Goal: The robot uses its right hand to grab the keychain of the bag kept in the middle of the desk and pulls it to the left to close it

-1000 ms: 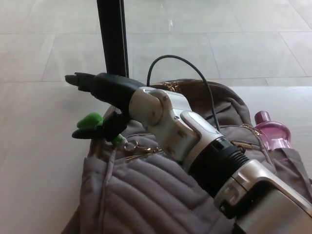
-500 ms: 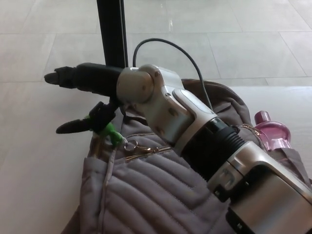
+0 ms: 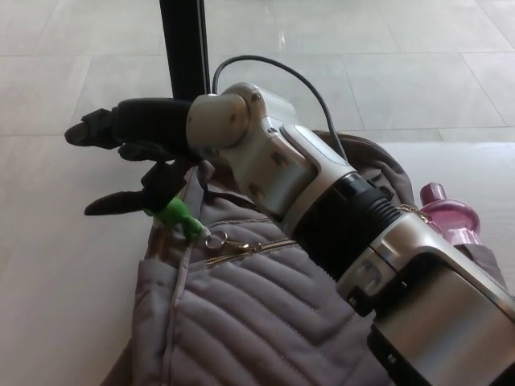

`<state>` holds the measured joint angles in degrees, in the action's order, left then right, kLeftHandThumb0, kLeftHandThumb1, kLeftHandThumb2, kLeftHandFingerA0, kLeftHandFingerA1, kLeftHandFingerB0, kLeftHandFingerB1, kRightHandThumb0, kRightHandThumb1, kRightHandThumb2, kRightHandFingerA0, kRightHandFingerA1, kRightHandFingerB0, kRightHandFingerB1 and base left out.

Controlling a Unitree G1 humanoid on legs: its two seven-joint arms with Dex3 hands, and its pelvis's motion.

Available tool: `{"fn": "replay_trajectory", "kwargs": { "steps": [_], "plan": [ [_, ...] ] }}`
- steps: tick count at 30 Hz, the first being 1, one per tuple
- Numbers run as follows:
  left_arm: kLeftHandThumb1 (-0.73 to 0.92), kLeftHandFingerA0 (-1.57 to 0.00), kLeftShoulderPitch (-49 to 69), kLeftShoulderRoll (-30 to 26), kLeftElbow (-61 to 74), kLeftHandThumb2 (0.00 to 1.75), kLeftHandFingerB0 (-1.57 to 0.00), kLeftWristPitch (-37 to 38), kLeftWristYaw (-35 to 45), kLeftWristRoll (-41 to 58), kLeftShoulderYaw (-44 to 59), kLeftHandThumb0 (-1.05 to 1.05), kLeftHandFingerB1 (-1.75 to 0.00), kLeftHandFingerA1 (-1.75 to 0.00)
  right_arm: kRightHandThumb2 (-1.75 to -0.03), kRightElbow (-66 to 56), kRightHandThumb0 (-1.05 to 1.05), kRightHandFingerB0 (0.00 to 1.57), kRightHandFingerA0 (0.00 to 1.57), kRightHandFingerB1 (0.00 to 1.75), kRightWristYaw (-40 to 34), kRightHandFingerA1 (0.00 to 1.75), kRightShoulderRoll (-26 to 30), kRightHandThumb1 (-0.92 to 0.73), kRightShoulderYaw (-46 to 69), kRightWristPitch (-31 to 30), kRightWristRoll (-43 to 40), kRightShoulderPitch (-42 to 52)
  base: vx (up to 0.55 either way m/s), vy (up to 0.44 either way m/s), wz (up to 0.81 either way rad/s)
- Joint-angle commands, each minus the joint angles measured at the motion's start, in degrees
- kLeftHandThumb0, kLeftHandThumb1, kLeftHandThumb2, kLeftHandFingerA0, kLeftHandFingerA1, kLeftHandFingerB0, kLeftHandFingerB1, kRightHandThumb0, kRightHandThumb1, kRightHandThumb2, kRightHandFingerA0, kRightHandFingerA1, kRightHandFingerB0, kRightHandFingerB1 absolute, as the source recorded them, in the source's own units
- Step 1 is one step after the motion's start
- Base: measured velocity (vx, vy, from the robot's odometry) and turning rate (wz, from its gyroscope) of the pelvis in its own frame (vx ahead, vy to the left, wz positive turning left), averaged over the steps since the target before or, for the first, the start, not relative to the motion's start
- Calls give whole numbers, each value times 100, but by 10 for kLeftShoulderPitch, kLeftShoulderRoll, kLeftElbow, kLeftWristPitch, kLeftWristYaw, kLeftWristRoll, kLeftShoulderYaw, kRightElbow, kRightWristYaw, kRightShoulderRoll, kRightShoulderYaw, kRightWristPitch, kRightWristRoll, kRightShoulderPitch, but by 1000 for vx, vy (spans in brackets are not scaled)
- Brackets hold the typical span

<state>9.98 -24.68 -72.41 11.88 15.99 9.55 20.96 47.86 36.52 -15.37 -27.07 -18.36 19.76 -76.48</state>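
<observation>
head cam | looks down and forward | close over bag (image 3: 241,322) | tiled floor (image 3: 402,80) beyond | single view

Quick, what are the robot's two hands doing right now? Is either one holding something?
Left hand: not in view.
Right hand: right up against the green keychain, but it cannot be told whether it grips it.

a grey quilted bag (image 3: 241,322) lies slumped below the right hand (image 3: 145,137), a gold zip (image 3: 249,248) running across its top. its small bright green keychain (image 3: 175,214) sits just under the hand, at the bag's left corner.
</observation>
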Motion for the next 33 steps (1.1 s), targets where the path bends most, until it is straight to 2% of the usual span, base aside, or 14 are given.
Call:
{"fn": "replay_trajectory", "kwargs": {
  "steps": [1, 19, 20, 21, 22, 23, 24, 26, 27, 28, 29, 30, 32, 33],
  "plan": [
    [92, -76, 3, 1, -3, 86, -48, 1, 3, 3, 3, -98, -112, -125, -63, 6, -105, 0, 0, 0, 10, 0, -53, -66, -4, -5, -13, -24, 0, 0, 0],
    [92, -76, 7, 4, -7, 86, -48, 0, 3, 7, 11, -98, -112, -125, -63, 43, -105, 0, 0, 0, 2, 0, -67, -66, -4, 14, -20, -42, 0, 0, 0],
    [65, -70, 9, 24, 137, 99, -55, -5, 97, 73, 9, -88, -100, -102, -93, -131, -80, 5, 24, 34, 29, 48, 149, -56, 140, 43, -26, 133, 0, 0, 0],
    [65, -70, 13, 50, 318, 99, -55, -11, 214, 155, 7, -88, -100, -102, -93, -349, -80, 5, 24, 34, 62, 48, 420, -56, 320, 79, -33, 352, 0, 0, 0],
    [82, -73, 13, 61, 353, 66, -57, -9, 238, 174, 8, -85, -105, -103, -94, -415, -83, 4, 24, 33, 68, 49, 459, -56, 347, 102, -32, 420, 0, 0, 14],
    [67, -74, 15, 65, 355, 113, -66, -7, 236, 171, 5, -85, -96, -98, -61, -439, -74, 13, 25, 26, 76, 38, 446, -69, 339, 111, -36, 441, 0, 0, 15],
    [68, -74, 24, 67, 373, 114, -66, -12, 218, 156, -6, -88, -99, -99, -90, -474, -76, 5, 15, 37, 96, 48, 431, -54, 318, 126, -48, 473, 0, 0, 6],
    [65, -80, 31, 66, 386, 113, -66, -14, 216, 149, -11, -89, -95, -92, -89, -518, -77, 6, 16, 40, 100, 49, 412, -52, 276, 126, -42, 500, 0, 0, 0],
    [83, -78, 35, 67, 400, 65, -62, -21, 221, 158, -8, -88, -101, -99, -61, -527, -77, 13, 22, 29, 99, 43, 410, -68, 261, 138, -43, 505, 0, 0, 0],
    [82, -81, 44, 69, 424, 66, -61, -20, 227, 169, -6, -89, -99, -95, -97, -526, -88, 6, 20, 37, 92, 54, 413, -57, 243, 164, -43, 504, 0, 0, 0],
    [80, -76, 41, 67, 426, 65, -57, -23, 227, 171, -3, -90, -102, -98, -95, -530, -84, 8, 16, 39, 97, 53, 414, -55, 239, 157, -46, 498, 0, 0, 0],
    [66, -82, 37, 63, 437, 114, -64, -41, 227, 181, 5, -85, -93, -93, -63, -533, -85, 12, 23, 29, 99, 45, 423, -73, 236, 153, -45, 482, 0, 0, 0],
    [68, -75, 51, 69, 478, 114, -68, -54, 222, 196, 9, -84, -97, -99, -63, -533, -81, 10, 24, 26, 104, 44, 432, -74, 243, 140, -55, 462, 0, 0, 0],
    [65, -78, 57, 70, 496, 112, -75, -62, 217, 200, 10, -84, -93, -96, -95, -520, -81, 8, 17, 34, 103, 52, 435, -56, 251, 136, -63, 448, 0, 0, 0]
  ]
}}
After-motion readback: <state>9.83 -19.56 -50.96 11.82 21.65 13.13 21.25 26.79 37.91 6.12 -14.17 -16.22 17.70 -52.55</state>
